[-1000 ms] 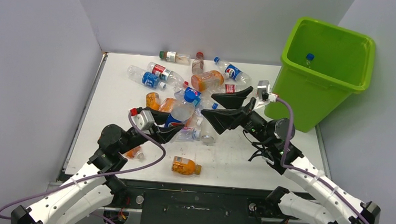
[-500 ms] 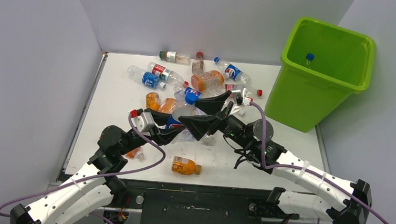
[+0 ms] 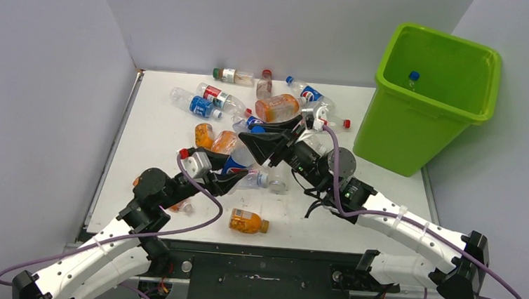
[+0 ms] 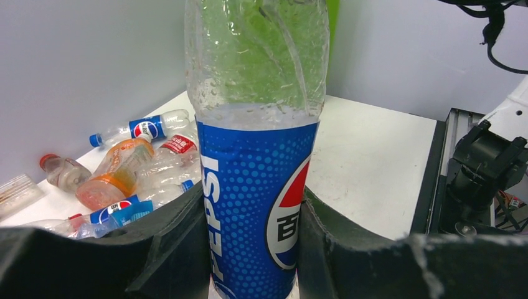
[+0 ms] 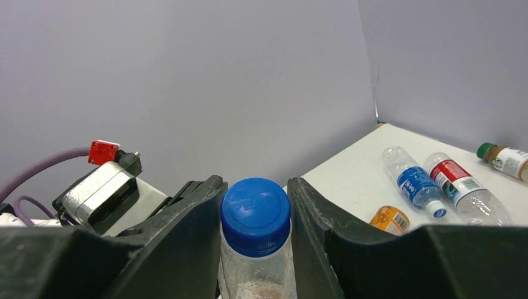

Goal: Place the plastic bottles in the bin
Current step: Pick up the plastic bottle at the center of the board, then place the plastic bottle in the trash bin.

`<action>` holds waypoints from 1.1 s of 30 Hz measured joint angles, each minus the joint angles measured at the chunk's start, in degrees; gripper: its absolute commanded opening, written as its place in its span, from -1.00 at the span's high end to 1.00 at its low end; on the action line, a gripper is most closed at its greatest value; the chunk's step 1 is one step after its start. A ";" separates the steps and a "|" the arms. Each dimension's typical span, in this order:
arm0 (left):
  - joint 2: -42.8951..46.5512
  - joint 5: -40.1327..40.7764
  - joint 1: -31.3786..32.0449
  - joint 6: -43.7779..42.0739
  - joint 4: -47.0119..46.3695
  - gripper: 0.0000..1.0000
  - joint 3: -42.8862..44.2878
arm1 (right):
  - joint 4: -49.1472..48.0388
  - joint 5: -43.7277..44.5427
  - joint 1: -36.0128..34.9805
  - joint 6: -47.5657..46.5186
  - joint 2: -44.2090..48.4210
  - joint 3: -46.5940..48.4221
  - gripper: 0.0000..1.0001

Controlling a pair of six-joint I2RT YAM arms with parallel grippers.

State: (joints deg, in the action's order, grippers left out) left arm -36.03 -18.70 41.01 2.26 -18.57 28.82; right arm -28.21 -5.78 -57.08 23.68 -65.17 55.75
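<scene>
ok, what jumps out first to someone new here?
One Pepsi bottle mid-table seems gripped twice: the left gripper clamps its blue label, the right gripper its blue cap. At far right, the lime-green bin shows one blue-capped bottle inside; most other bottles lie heaped beyond the grippers.

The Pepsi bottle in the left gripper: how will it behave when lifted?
The Pepsi bottle looks empty above its label, so probably light. Its clear upper wall seems creased, so it may buckle under squeeze. Round body: likely rolls if dropped.

Pepsi bottle (image 4: 256, 205) top beyond upper frame edge.
</scene>
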 measured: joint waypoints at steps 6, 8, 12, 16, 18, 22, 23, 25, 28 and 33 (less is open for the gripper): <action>0.37 1.55 0.74 -0.66 0.48 -0.93 -0.02 | 3.04 0.07 0.00 -0.83 -0.09 1.14 0.89; 0.85 2.19 1.20 -0.55 0.44 -0.93 -0.02 | 5.60 0.48 0.00 -1.84 0.15 1.16 0.89; 2.25 5.11 1.70 -0.50 0.39 -0.92 -0.02 | 14.62 2.78 0.00 -5.64 0.98 3.34 0.89; 4.04 9.90 1.77 -0.50 0.35 -0.92 -0.26 | 24.30 7.63 0.00 -11.41 2.73 11.02 0.89; 4.79 12.63 1.77 -0.55 0.37 -0.92 -0.31 | 27.12 10.38 0.00 -14.12 3.80 15.30 0.89; 5.68 17.88 1.77 -0.63 0.37 -0.92 -0.31 | 28.94 17.68 -0.02 -19.93 6.86 23.04 0.89; 5.81 18.91 1.77 -0.63 0.37 -0.92 -0.31 | 28.24 19.96 0.00 -21.14 7.80 24.17 0.89; 6.01 20.55 1.77 -0.79 0.37 -0.92 -0.33 | 25.38 24.85 -0.02 -23.54 9.81 25.24 0.89; 6.14 21.79 1.77 -1.03 0.39 -0.92 -0.39 | 19.63 31.08 0.00 -27.45 11.89 25.18 0.89; 5.79 22.69 1.77 -1.18 0.42 -0.92 -0.39 | -2.45 44.26 0.04 -44.24 10.54 23.41 0.89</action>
State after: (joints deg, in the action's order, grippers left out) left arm -30.24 3.99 42.78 1.08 -18.15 28.42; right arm -30.65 38.48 -57.04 -20.56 -54.63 79.15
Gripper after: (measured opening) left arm 0.962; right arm 0.375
